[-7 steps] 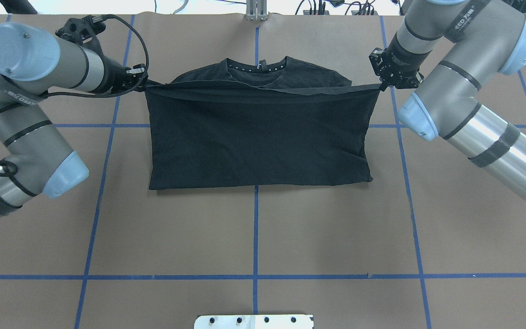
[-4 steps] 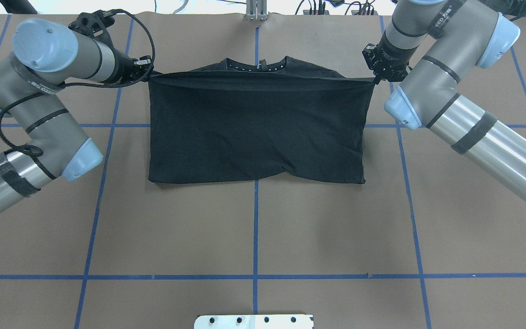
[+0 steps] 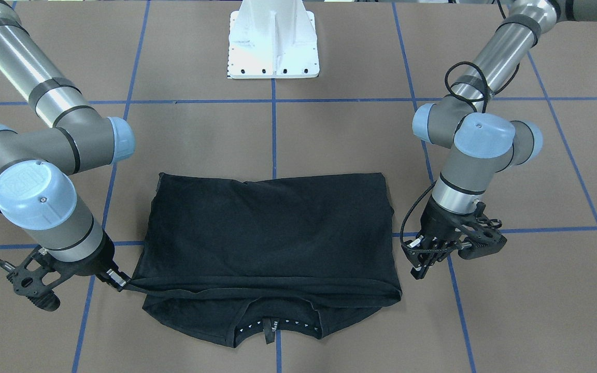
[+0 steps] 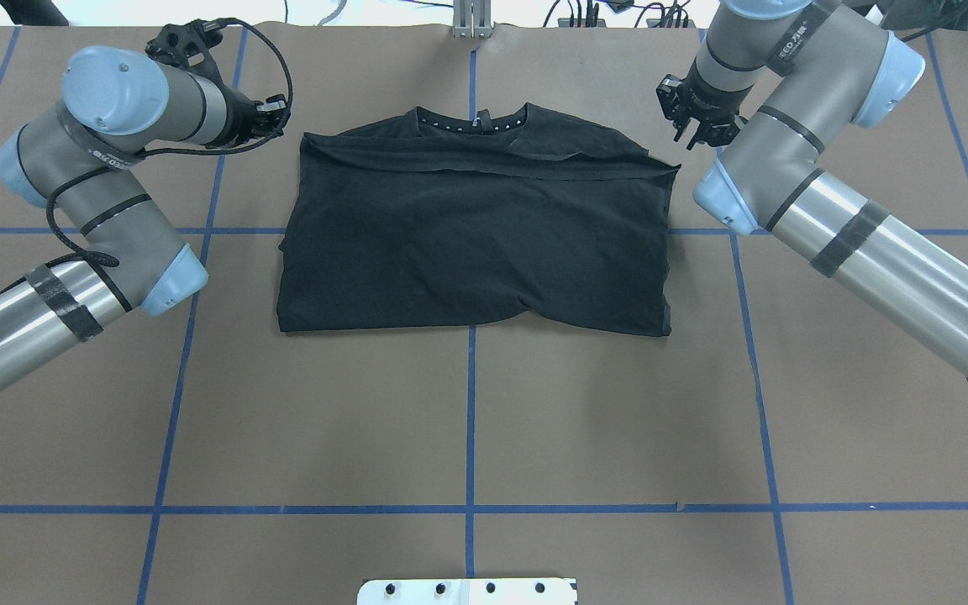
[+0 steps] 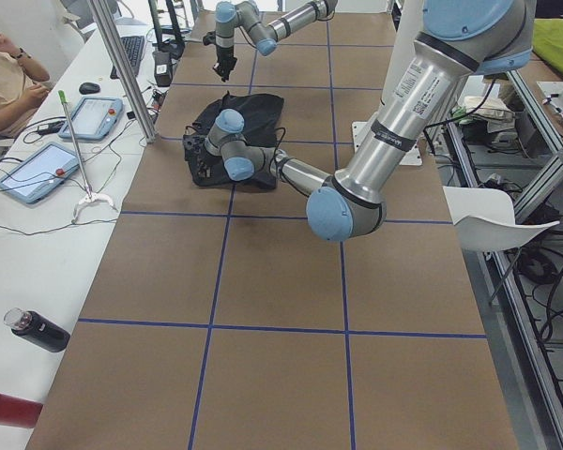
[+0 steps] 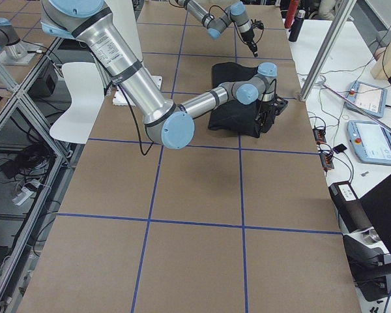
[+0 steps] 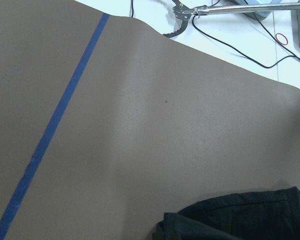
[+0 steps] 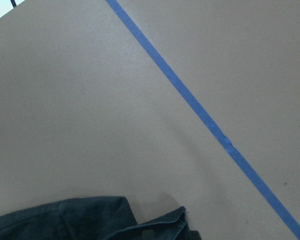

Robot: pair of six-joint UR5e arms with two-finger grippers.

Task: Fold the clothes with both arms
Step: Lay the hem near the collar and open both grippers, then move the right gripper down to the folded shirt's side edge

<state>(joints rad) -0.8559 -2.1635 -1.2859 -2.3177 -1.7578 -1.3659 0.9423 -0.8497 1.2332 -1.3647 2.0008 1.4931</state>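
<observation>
table (image 4: 618, 420) is lying under brown paper, blue tape lines (image 4: 469, 420) cutting it into squares. both arms are reaching out over the far half, the left arm (image 4: 55, 294) and the right arm (image 4: 870, 244) bending in toward the cloth from either side. between them the black t-shirt (image 4: 476, 244) is lying flat across the centre tape line, folded over on itself, plain black side showing, with the collar (image 4: 474, 122) peeking out past the folded edge on the side away from the robot.

left gripper (image 3: 422, 267) is hanging just beside the shirt's corner, apart from the cloth, fingers slightly parted and gripping nothing. right gripper (image 3: 117, 280) is pointing down at the other corner: in the front-facing view its tip is sitting right at the end of the hem, while in the overhead view it is showing a gap from the cloth, so i cannot tell whether it is pinching the fabric or how far it is spread. both wrist views are catching a scrap of black cloth, bare paper and blue tape.
</observation>
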